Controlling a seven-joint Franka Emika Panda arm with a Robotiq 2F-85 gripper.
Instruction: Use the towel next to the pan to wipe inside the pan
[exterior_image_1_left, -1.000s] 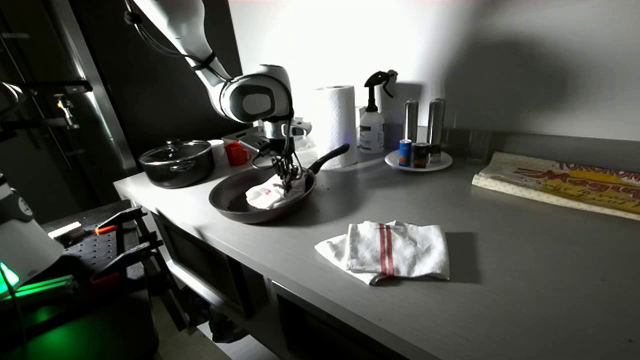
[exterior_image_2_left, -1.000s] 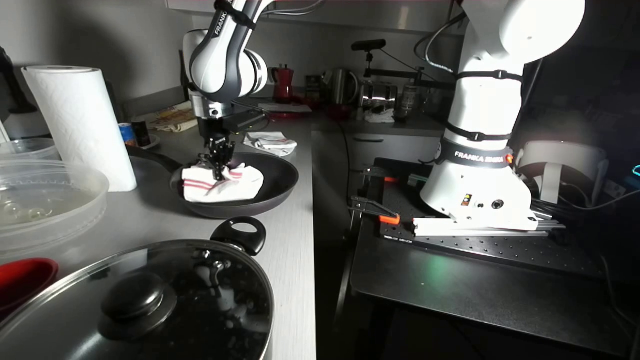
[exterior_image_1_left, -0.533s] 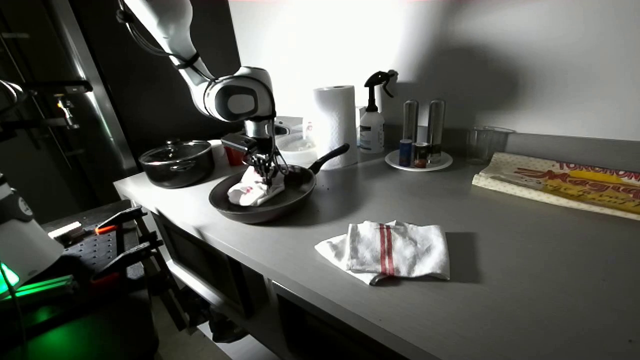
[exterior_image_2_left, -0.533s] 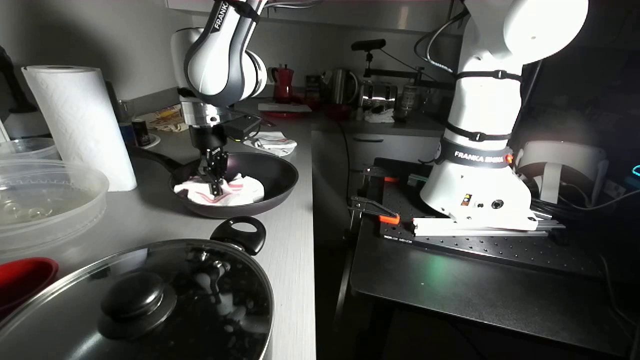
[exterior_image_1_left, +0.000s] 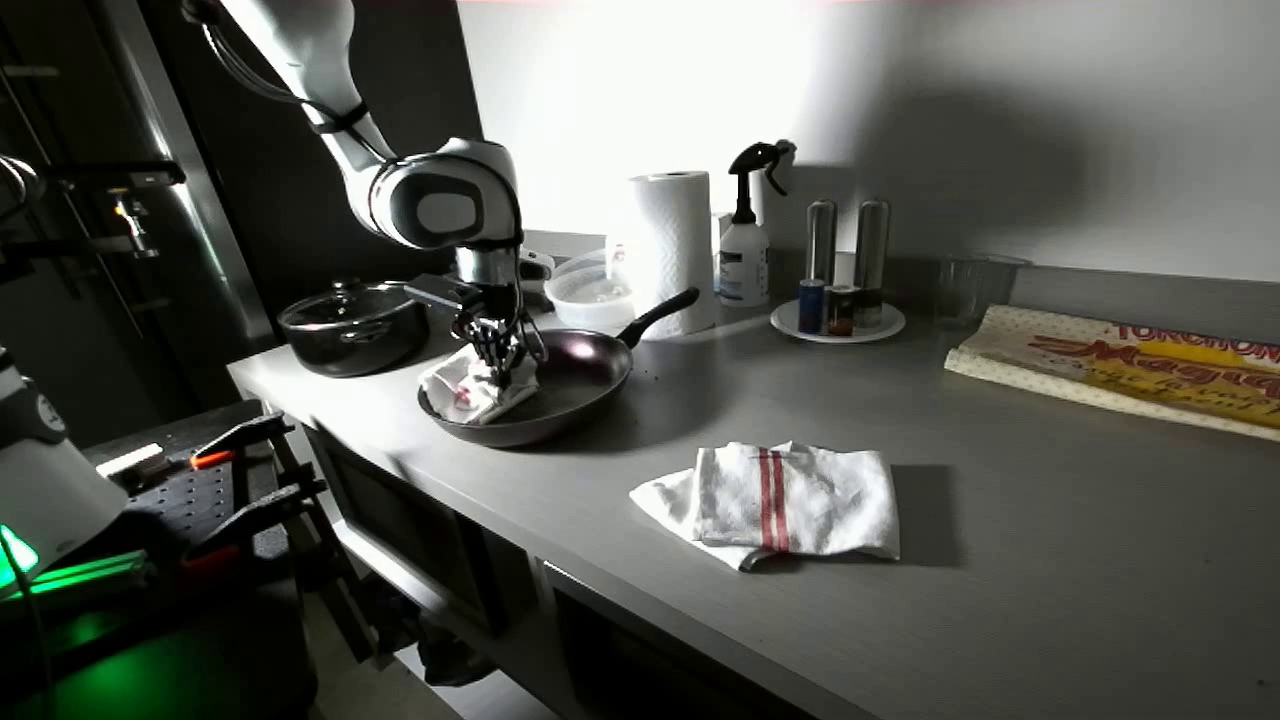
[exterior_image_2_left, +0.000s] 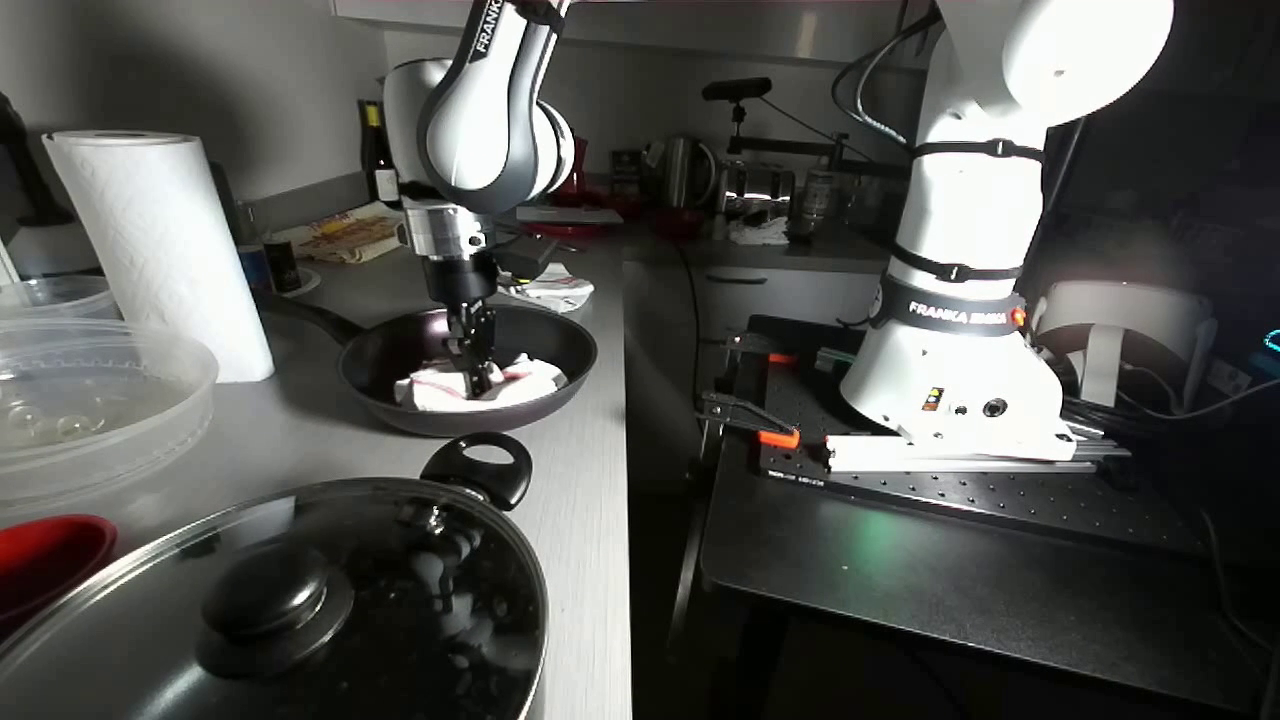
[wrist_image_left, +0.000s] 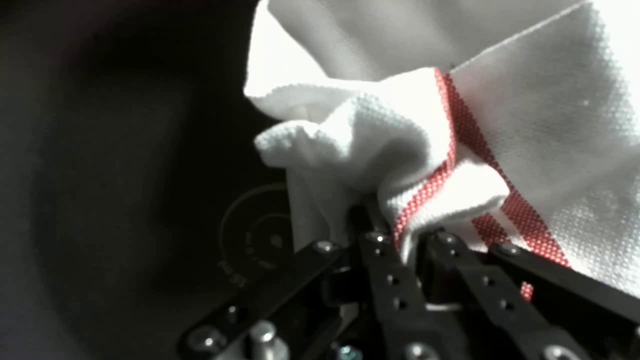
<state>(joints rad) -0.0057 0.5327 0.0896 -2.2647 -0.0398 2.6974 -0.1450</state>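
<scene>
A white towel with red stripes (exterior_image_1_left: 462, 388) lies bunched inside the dark frying pan (exterior_image_1_left: 592, 385), on the side away from the handle. It also shows in an exterior view (exterior_image_2_left: 540, 376), inside the pan's near rim (exterior_image_2_left: 470, 420). My gripper (exterior_image_1_left: 500, 374) points down into the pan and is shut on the towel. In the wrist view a fold of the towel (wrist_image_left: 385, 135) is pinched between the fingertips (wrist_image_left: 400, 237), and the dark pan floor (wrist_image_left: 150, 210) shows at the left. The towel hides part of the pan floor. A second striped towel (exterior_image_1_left: 820, 500) lies folded on the counter.
A lidded black pot (exterior_image_1_left: 352, 330) stands close beside the pan. The pan's handle (exterior_image_1_left: 662, 314) points toward a paper towel roll (exterior_image_1_left: 672, 250). A clear plastic tub (exterior_image_2_left: 100, 420), a spray bottle (exterior_image_1_left: 743, 260) and a white plate with cans (exterior_image_1_left: 780, 322) stand along the wall.
My gripper has carried the towel across the pan, from the handle side to the side near the pot and the counter's front edge. The pan and second towel have not moved.
</scene>
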